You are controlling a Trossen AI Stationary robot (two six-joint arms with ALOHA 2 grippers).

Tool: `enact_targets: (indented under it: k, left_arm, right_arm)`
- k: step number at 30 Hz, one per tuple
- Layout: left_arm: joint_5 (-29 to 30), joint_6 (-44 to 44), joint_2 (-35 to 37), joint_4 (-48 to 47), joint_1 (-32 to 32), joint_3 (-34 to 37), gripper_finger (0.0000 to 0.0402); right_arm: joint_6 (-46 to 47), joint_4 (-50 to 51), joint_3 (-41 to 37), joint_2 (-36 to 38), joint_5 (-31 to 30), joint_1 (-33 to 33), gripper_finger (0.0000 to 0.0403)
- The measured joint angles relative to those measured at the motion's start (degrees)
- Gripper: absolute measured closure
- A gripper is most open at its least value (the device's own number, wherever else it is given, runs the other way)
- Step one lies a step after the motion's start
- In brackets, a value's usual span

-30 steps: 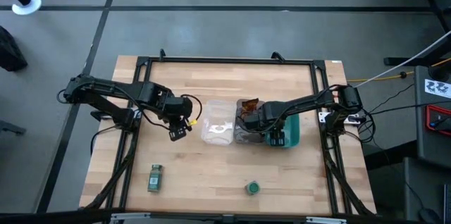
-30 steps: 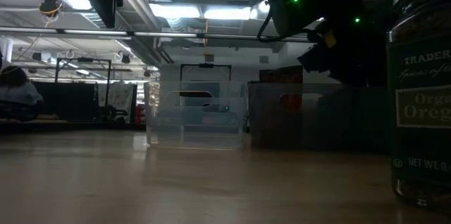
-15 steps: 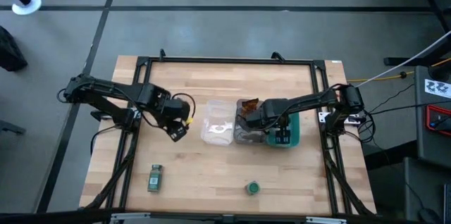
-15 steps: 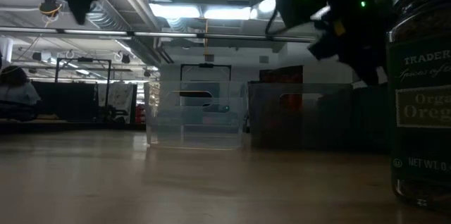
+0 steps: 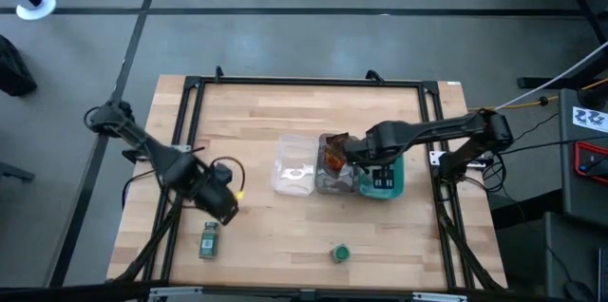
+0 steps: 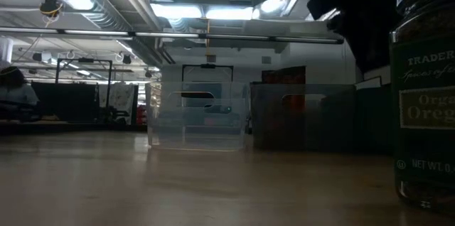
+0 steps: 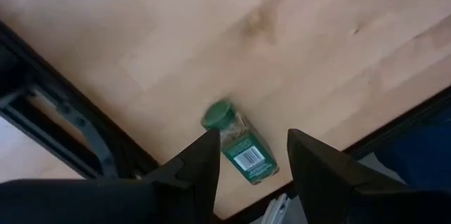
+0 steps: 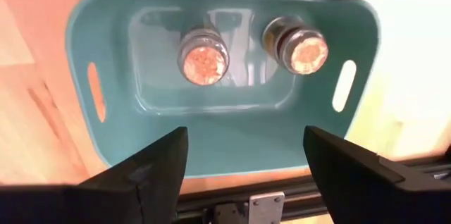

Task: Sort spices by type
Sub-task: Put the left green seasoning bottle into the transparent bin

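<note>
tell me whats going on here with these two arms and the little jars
The robot is sorting spices into trays. The left hand, open, hovers over a green-lidded jar lying on its side near the table's front left. The right hand, open and empty, sits above the teal tray, which holds two jars with pinkish-brown lids. A second green-lidded jar stands at the front of the table, not yet sorted.
</note>
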State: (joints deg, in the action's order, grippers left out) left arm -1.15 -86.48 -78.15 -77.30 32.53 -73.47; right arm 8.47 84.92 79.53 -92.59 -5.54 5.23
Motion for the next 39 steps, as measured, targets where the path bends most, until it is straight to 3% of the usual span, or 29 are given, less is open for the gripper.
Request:
enact_targets:
  k: [11,22,39]
  left_arm:
    - [-1.04,-13.49,-9.88,1.35,10.67,0.00,0.0235]
    - [-6.71,-14.96,-19.41,2.00,11.34,0.00,0.0174]
    - [-8.21,-31.22,-24.69,7.00,15.96,0.00,0.0176]
  right_arm:
    - [-1.35,-1.21,0.00,1.52,-0.01,0.00,0.0123]
    - [-1.73,-1.28,0.00,1.50,-0.02,0.02,0.0123]
    - [-3.02,-1.28,0.00,1.49,-0.02,0.02,0.0123]
